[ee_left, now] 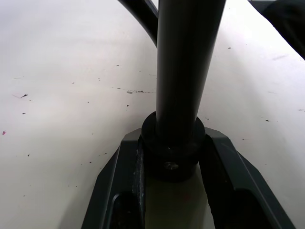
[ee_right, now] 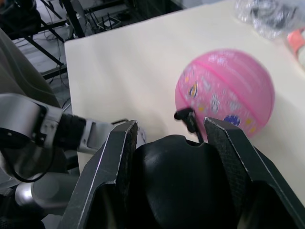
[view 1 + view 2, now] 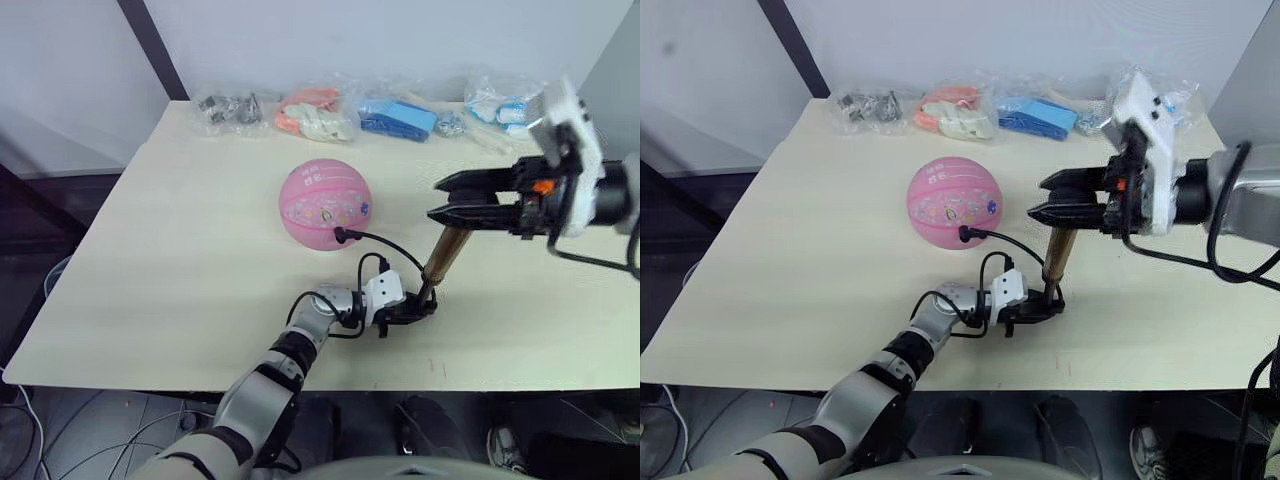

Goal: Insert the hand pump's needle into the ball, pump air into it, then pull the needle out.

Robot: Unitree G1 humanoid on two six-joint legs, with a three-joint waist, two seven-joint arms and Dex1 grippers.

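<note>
Low at the table's (image 3: pixel 150 250) near edge, the left gripper (image 3: pixel 412 308) is closed on the black base cap of the pump (image 3: pixel 443 255); in the left wrist view both fingers (image 1: pixel 228 162) press against that cap, one on each side, and the barrel rises from between them and runs out of sight. Its colour reads dark there, though from the head camera it is gold-bronze and tilted. Above it, the right gripper (image 3: pixel 440 198) is closed on the pump's black handle. The right wrist view shows the handle as a rounded black mass wedged between the two fingers (image 2: pixel 228 152), hiding the barrel below. From the base a thin black hose (image 3: pixel 385 245) loops away from the left jaws to the ball (image 3: pixel 325 203), its end piece touching the pink skin; the needle itself cannot be made out. That ball sits on the table to the left of the right gripper, beyond and well apart from the left one. Along the far edge lie clear bags (image 3: pixel 330 112) holding dark metal bits, orange and pale pieces, blue pieces and white-blue ones; what they are is hard to tell.
</note>
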